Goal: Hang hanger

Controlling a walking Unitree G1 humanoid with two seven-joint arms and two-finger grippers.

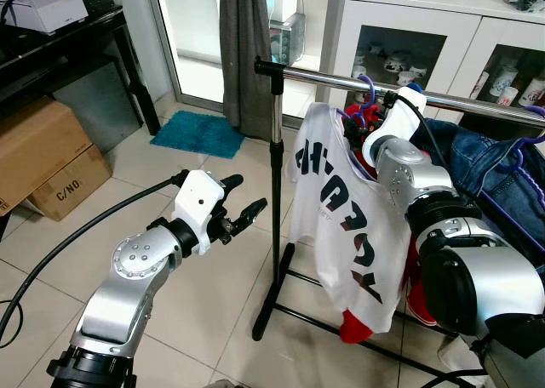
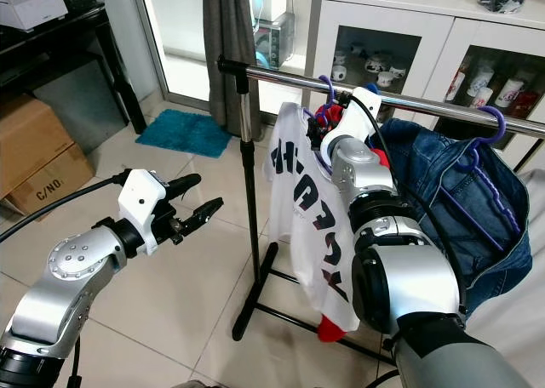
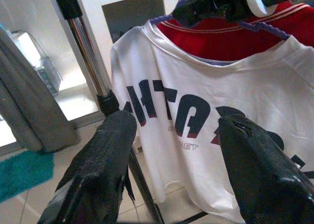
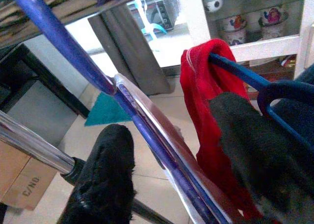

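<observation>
A purple hanger [image 1: 368, 88] carrying a white T-shirt [image 1: 341, 209] with dark lettering hangs by its hook on the chrome rail [image 1: 332, 79] of a clothes rack. My right gripper [image 4: 176, 121] is raised to the shirt's collar just under the rail. Its fingers stand apart on either side of the hanger's arm [image 4: 147, 130] without pressing it, so it is open. My left gripper [image 1: 243, 202] hovers open and empty left of the rack's post [image 1: 275, 192], pointing at the shirt [image 3: 206, 116].
A red garment [image 4: 201, 101] and a denim jacket [image 1: 477, 158] on another purple hanger [image 1: 524, 145] hang further right. A white glass-door cabinet [image 1: 409, 31] stands behind. Grey curtain [image 1: 243, 48], teal mat [image 1: 198, 133] and cardboard boxes [image 1: 43, 150] lie to the left.
</observation>
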